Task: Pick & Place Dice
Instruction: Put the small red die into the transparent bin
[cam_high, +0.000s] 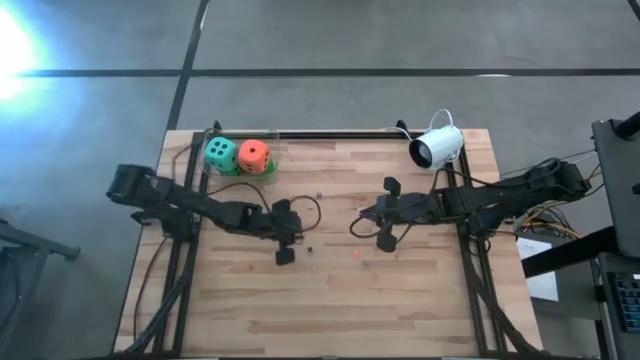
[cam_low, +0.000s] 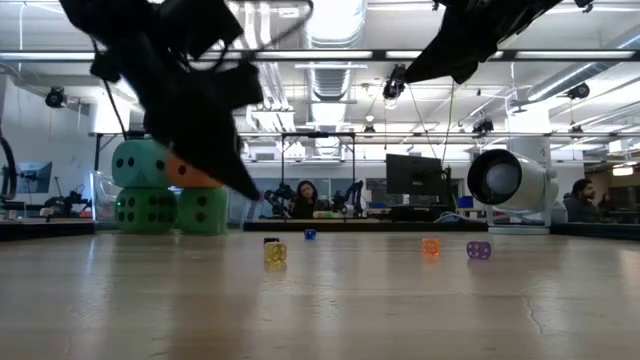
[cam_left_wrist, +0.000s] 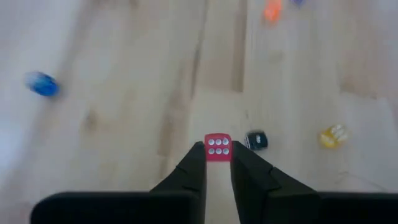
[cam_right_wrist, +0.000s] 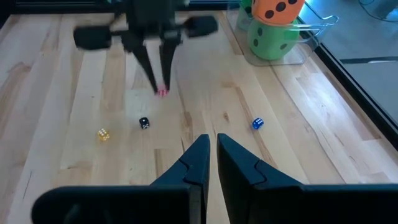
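Tiny red die, six white pips showing, pinched in the left end effector; black die, yellow die, blue die, orange die scattered on the surface.

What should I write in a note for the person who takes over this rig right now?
Left gripper: shut on a small red die, near the table's middle; it is lifted.
Right gripper: shut, empty, waiting over the table's right half.
Loose small dice on the table: yellow, black, blue, orange, purple.
Four big dice sit stacked in a clear container at the back left: teal and orange-red on two green.
Done: red die gripped.
Left: place it, then probably the five loose ones; the target is not evident.
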